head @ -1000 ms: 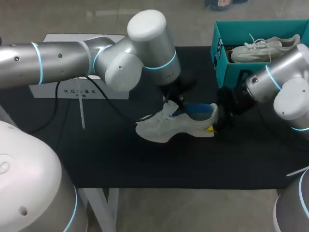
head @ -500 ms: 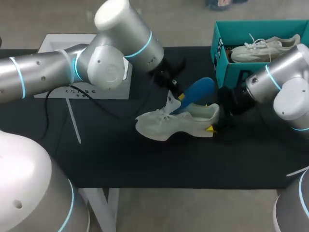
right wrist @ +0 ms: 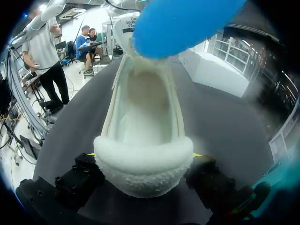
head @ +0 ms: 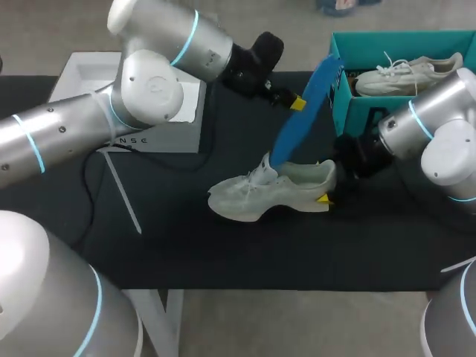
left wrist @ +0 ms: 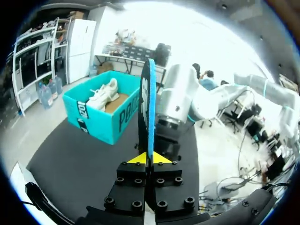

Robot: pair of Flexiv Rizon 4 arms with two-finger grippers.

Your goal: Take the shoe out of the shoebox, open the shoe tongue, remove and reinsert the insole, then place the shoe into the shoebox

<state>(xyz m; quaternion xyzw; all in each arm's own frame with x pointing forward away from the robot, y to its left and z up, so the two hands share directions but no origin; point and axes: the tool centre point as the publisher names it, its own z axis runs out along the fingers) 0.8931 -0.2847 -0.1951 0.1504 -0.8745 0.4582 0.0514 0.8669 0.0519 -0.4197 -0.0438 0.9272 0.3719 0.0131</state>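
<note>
Two grips at once, each with its purpose. Left fingers [left wrist: 137, 159] closed on the blue insole [head: 309, 111], one to each face, holding it high over the worktop [head: 186, 245] and slanting up toward the teal shoebox [head: 355, 113]. Likely kept lengthwise like this to slide out of the shoe [head: 271, 192] without buckling. Lower tip down at the shoe's mouth, by the tongue; cannot tell whether inside or just clear. Right fingers [head: 323, 198] clamped on the heel from both sides, pinning the white shoe upright on its sole near the shoebox, presumably so as not to ride up with the pull. Second shoe [head: 405, 74] lying inside the shoebox, apart from all this. Removal step nearly done by the look of it; reinsertion and boxing not yet begun. Main risk: insole's low end snagging on the tongue.
</note>
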